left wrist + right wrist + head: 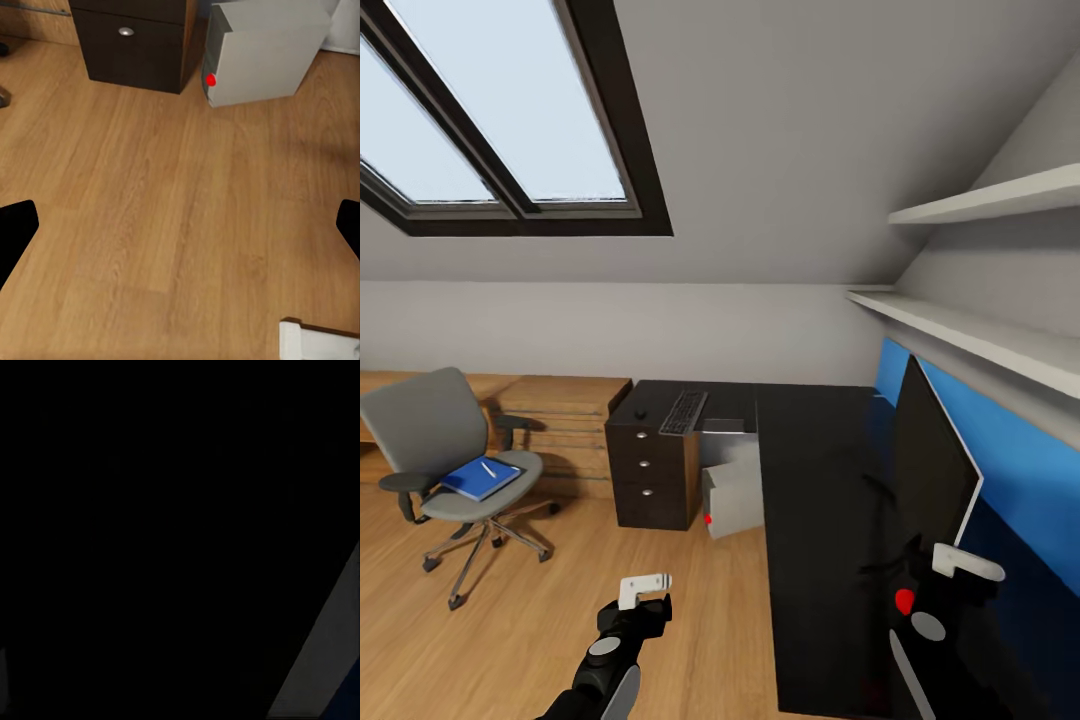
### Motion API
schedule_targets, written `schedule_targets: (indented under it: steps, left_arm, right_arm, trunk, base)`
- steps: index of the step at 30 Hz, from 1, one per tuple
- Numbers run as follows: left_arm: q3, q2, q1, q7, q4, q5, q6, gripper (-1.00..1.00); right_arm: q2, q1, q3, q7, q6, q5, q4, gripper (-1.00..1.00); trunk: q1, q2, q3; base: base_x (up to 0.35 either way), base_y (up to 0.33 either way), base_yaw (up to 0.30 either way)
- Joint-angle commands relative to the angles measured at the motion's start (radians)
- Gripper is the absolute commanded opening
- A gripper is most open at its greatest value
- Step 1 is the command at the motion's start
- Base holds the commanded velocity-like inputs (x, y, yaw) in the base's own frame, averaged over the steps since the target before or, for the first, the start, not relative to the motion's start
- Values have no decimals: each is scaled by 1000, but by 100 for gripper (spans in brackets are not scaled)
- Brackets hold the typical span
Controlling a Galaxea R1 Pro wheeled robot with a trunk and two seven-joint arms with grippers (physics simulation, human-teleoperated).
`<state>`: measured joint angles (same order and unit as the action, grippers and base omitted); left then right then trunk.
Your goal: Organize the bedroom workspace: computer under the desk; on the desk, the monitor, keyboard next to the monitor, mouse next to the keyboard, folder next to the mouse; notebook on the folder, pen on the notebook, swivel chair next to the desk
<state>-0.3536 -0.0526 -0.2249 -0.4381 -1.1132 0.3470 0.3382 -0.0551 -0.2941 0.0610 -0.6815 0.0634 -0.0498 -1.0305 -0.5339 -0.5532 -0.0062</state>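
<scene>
The black desk point(810, 470) runs along the right wall, with drawers point(650, 470) at its far end. The monitor point(932, 462) stands on it by the blue panel. At the far end lie the keyboard point(683, 412) and the mouse point(641, 413). The computer point(735, 495) point(266, 52) sits on the floor under the desk. The swivel chair point(430, 430) at left holds the blue folder point(480, 478) with the pen point(488, 468) on it; the notebook is out of view. My left gripper point(645, 590) point(180, 232) hangs open over the floor. My right gripper point(965, 565) is at the monitor's near lower corner, its jaws hidden.
A light wooden drawer chest point(565, 420) stands against the back wall behind the chair. Two white shelves point(980, 200) project above the desk, over a blue wall panel point(1020, 480). Wooden floor point(560, 620) spreads between chair and desk. A white block point(319, 343) shows in the left wrist view.
</scene>
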Motion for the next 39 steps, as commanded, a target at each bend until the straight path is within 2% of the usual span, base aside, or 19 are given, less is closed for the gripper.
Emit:
schedule_targets:
  steps: [1, 22, 39]
  left_arm:
    - [-2, 0, -1, -8, -1, 9, 2, 100]
    - [-1, 0, -1, -8, -2, 10, 4, 100]
    - [-1, 0, -1, -8, -1, 10, 2, 100]
  right_arm:
    - [0, 0, 0, -3, 1, -2, 1, 100]
    - [1, 0, -1, -4, 1, -2, 1, 100]
    - [5, 0, -7, 1, 11, -1, 3, 100]
  trunk:
    - [0, -1, -1]
    - [0, -1, -1]
    - [0, -1, -1]
  base:
    - [-6, -11, 0]
    - [-114, -111, 0]
    - [-10, -10, 0]
